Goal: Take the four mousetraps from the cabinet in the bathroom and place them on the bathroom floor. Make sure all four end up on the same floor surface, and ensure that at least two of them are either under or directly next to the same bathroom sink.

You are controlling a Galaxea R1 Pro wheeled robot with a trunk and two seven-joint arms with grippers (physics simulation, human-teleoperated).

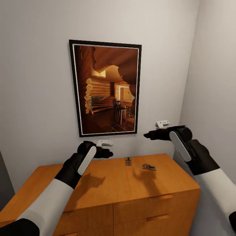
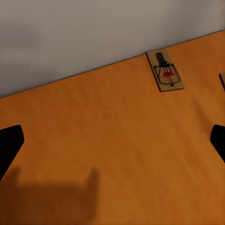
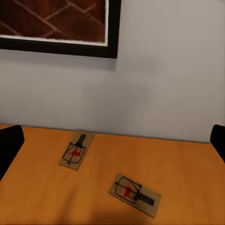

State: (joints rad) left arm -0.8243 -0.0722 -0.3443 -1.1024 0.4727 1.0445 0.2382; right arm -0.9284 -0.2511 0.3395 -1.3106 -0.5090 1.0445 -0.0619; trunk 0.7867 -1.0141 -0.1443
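Note:
Two mousetraps lie on the flat top of the orange-brown cabinet point(image 1: 98, 186), near the back wall: one point(image 1: 128, 161) stands close to the wall, the other point(image 1: 149, 167) lies a little to its right. The right wrist view has both mousetraps point(image 3: 76, 150) point(image 3: 135, 194); the left wrist view has one mousetrap point(image 2: 164, 71). My left gripper point(image 1: 106, 152) hovers open above the cabinet top, left of the traps. My right gripper point(image 1: 149, 134) hangs open higher up, above the traps. Both are empty.
A black-framed picture point(image 1: 105, 88) of a log cabin interior hangs on the wall behind the cabinet. A side wall point(image 1: 213, 82) closes the corner at the right. Drawer fronts point(image 1: 157, 209) show on the cabinet's right half.

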